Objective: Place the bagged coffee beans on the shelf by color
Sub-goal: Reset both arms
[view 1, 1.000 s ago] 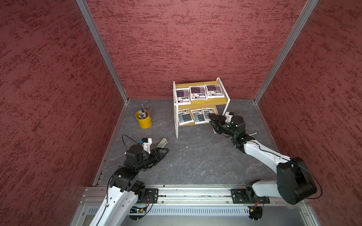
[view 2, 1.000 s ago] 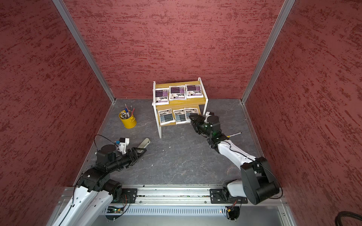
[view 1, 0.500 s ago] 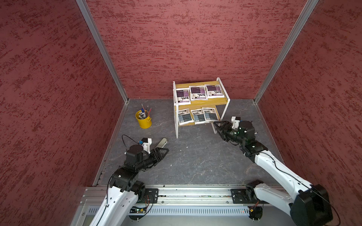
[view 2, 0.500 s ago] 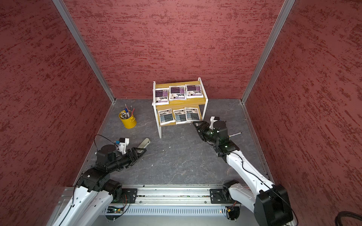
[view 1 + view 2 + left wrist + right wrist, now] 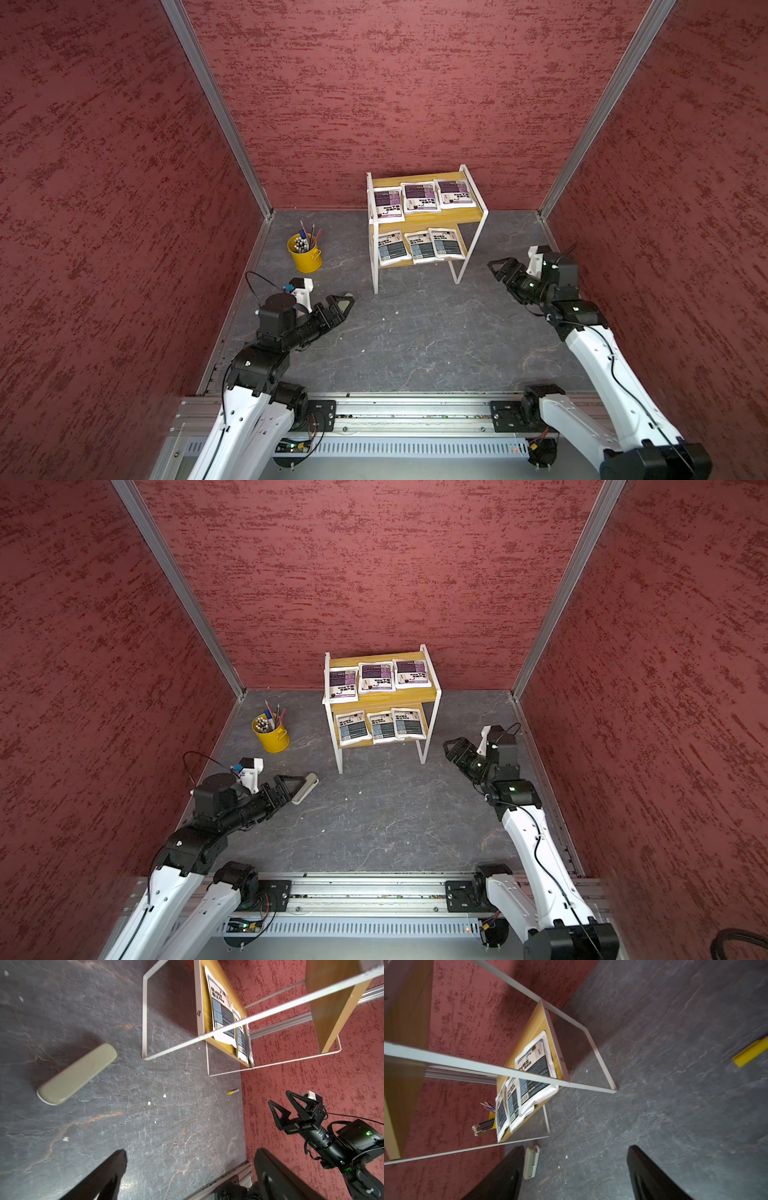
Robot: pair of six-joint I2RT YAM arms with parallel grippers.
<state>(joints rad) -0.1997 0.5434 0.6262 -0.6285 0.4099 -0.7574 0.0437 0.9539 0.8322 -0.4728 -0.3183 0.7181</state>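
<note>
The shelf (image 5: 440, 217) (image 5: 390, 697) stands at the back of the floor. Three purple-labelled bagged coffee beans (image 5: 419, 197) (image 5: 376, 676) lie side by side on its upper board. Three grey-blue ones (image 5: 419, 247) (image 5: 382, 727) lie on the lower board, also in the left wrist view (image 5: 221, 1009) and the right wrist view (image 5: 533, 1068). My right gripper (image 5: 498, 266) (image 5: 453, 746) (image 5: 576, 1148) hovers right of the shelf, open and empty. My left gripper (image 5: 343, 301) (image 5: 297, 783) (image 5: 190, 1153) is open and empty at front left, well away from the shelf.
A grey-green case (image 5: 305, 787) (image 5: 76, 1074) (image 5: 531, 1162) lies on the floor just beyond the left gripper's tips. A yellow pen bucket (image 5: 305, 257) (image 5: 272, 737) stands left of the shelf. A small yellow marker (image 5: 233, 1091) (image 5: 750, 1052) lies right of the shelf near the wall.
The right arm has drawn back from the shelf's lower board to the right and its jaws have spread wider. The left gripper has opened wider where it was.
</note>
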